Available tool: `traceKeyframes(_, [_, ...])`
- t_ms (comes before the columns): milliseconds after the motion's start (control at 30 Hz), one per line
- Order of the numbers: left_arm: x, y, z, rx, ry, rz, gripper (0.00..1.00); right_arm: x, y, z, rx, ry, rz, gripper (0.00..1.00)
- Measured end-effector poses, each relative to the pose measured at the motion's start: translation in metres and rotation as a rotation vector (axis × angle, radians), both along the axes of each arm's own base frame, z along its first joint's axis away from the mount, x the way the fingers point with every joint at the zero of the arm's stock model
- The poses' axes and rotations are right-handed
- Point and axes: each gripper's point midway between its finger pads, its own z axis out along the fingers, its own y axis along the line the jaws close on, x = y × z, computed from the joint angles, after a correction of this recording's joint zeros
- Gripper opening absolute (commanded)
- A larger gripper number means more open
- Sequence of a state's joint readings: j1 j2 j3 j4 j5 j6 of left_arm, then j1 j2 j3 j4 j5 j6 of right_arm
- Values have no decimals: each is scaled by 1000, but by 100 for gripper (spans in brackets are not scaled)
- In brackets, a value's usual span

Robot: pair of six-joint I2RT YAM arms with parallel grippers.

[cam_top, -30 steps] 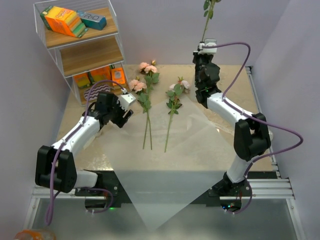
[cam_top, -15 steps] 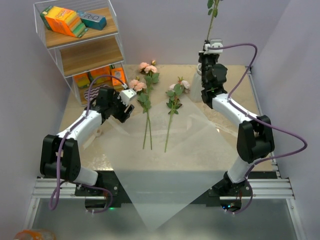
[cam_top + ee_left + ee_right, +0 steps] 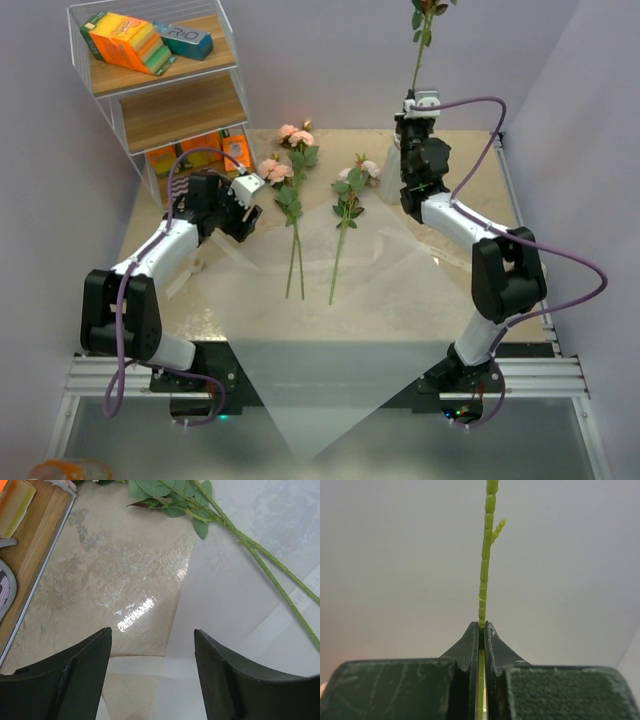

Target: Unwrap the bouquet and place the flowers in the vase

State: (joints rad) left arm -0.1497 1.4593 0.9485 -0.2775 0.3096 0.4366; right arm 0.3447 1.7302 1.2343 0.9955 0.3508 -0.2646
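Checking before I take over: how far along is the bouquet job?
Done: the paper lies open and flat. In hand: the right gripper is shut on one stem, held upright above the largely hidden vase. Left: three flowers lie partly on the paper; the left gripper is open, holding nothing.

Bright, even light, soft faint shadows — a white glare patch on the table [image 3: 134, 616].

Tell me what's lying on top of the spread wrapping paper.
The stems of three flowers lie on the wrapping paper; their blooms rest beyond its edge. The right arm hides its right corner.
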Motion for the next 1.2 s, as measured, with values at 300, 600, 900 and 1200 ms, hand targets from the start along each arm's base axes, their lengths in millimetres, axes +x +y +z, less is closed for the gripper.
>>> traceKeyframes(300, [2,7,0,-1,-1,18,71,-4,-11,-34,7,7,-54,0])
traceKeyframes(600, [3,15,0,-3,0,37,71,-3,-14,-85,-8,90,-73,77])
traceKeyframes(900, [3,14,0,-12,1,31,71,-23,-22,-75,5,70,-73,99])
traceKeyframes(1200, [2,12,0,-19,4,24,71,-90,-38,-6,86,-74,-63,99])
